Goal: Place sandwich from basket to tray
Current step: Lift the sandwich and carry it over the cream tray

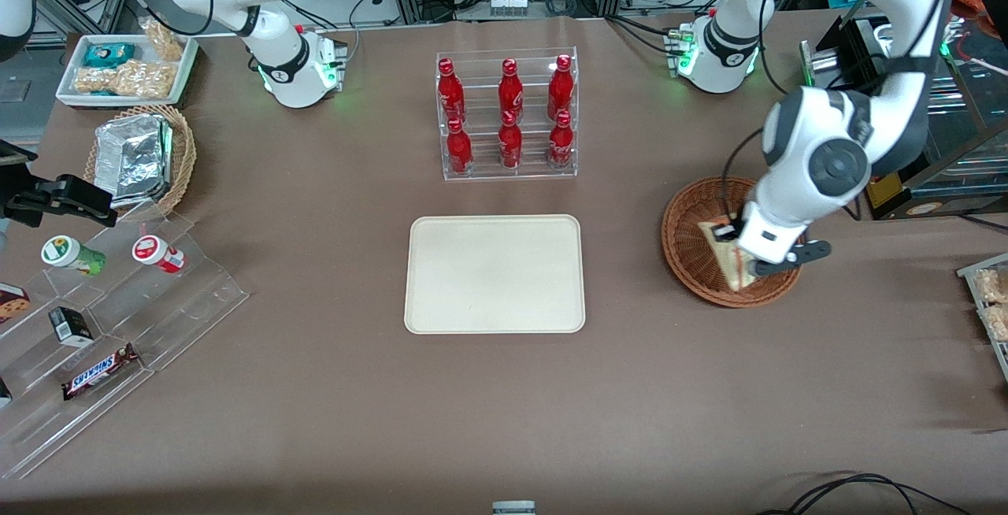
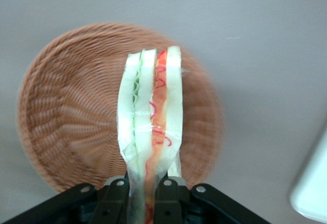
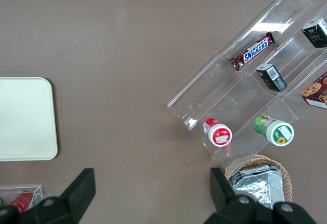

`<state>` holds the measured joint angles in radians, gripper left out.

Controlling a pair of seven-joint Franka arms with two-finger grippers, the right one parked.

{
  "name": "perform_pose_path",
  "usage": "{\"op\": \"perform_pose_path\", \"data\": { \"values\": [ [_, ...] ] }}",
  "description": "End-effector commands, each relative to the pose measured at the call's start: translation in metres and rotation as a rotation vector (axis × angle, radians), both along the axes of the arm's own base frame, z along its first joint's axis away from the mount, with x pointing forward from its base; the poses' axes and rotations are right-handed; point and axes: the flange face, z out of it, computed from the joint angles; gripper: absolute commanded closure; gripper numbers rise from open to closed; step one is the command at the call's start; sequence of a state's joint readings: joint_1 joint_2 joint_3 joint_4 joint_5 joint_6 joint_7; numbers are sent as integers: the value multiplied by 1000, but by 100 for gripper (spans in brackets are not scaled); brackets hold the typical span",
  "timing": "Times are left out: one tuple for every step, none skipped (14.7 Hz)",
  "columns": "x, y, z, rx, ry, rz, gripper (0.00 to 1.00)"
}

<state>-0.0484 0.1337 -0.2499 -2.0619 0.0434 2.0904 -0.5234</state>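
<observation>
Gripping the sandwich [image 2: 149,127] by one end, the gripper [image 2: 143,193] hangs over the reddish-brown basket [image 1: 683,251] — jaws closed on it. Cream tray [image 1: 494,274] lies bare; a Snickers bar [image 1: 100,372] sits on the acrylic stand [image 1: 118,326].

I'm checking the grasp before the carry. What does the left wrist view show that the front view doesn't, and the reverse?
Only the wrist view shows the sandwich's red and green filling layers. Of the two, only the front view shows the whole bare tray toward the parked arm's end, and the bottle rack. Both show the sandwich over the basket.
</observation>
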Motion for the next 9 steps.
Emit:
{"op": "perform_pose_path", "data": {
  "values": [
    [5, -119, -7, -44, 6, -145, 96],
    [5, -157, -9, -53, -4, -188, 96],
    [4, -193, -14, -69, -9, -225, 96],
    [4, -231, -23, -88, -9, -253, 95],
    [5, -256, -35, -101, -5, -268, 95],
    [7, -278, -46, -114, -4, -268, 95],
    [7, -303, -59, -104, -19, -270, 95],
    [7, -320, -73, -74, -39, -245, 95],
    [9, -330, -85, -45, -65, -223, 95]
  ]
}}
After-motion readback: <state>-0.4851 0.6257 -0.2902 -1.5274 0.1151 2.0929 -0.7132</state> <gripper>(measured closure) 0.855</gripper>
